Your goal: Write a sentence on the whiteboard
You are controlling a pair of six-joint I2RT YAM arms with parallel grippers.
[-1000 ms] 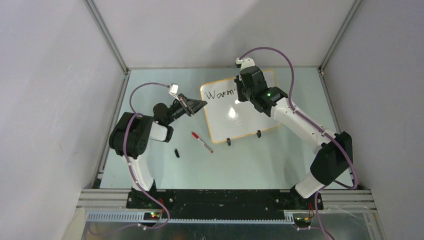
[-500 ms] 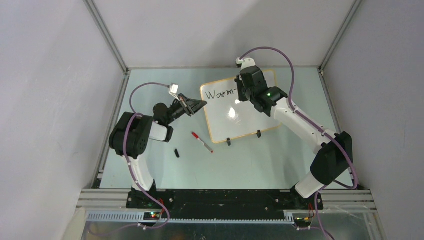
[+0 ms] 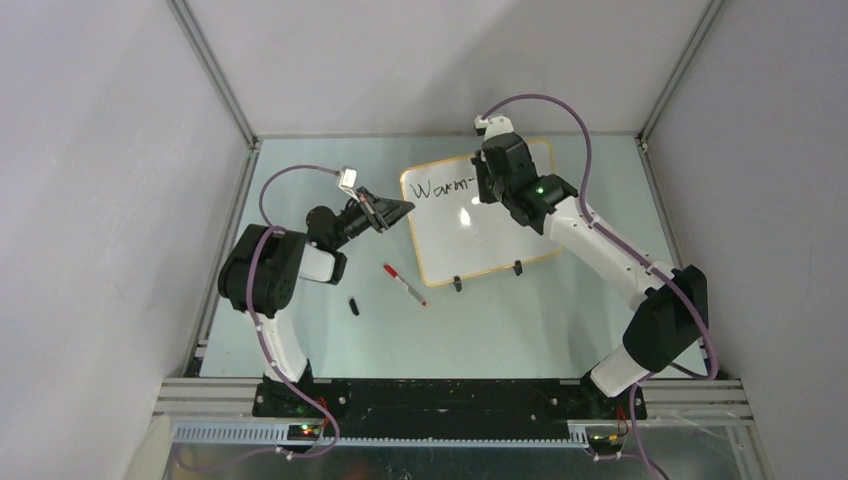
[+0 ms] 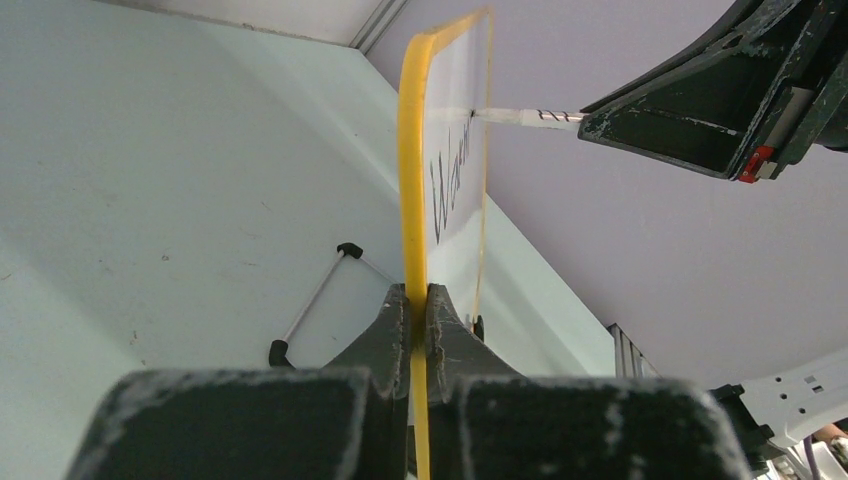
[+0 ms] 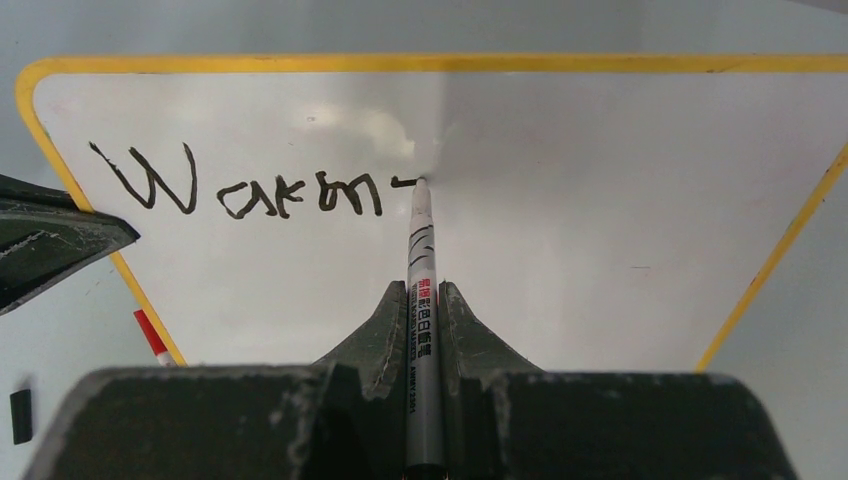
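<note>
The whiteboard [image 3: 480,225] stands on the table at the back middle, with a yellow-orange frame [image 5: 300,63] and two black clip feet. Black letters of the sentence [image 5: 240,190], reading "Warm" and a short dash, run along its top left. My right gripper [image 5: 425,300] is shut on a grey marker [image 5: 422,270] whose tip touches the board just right of the dash. My left gripper [image 4: 418,300] is shut on the whiteboard's left edge [image 4: 411,170]; in the top view this gripper [image 3: 400,210] sits at the board's left side.
A red-capped marker [image 3: 403,284] lies on the table in front of the board's left corner. A small black cap [image 3: 354,306] lies to its left. Metal frame rails border the table on the left, right and front.
A short dash has appeared after "Warm" as the right gripper's marker tip moved slightly right. The left arm has not moved.
</note>
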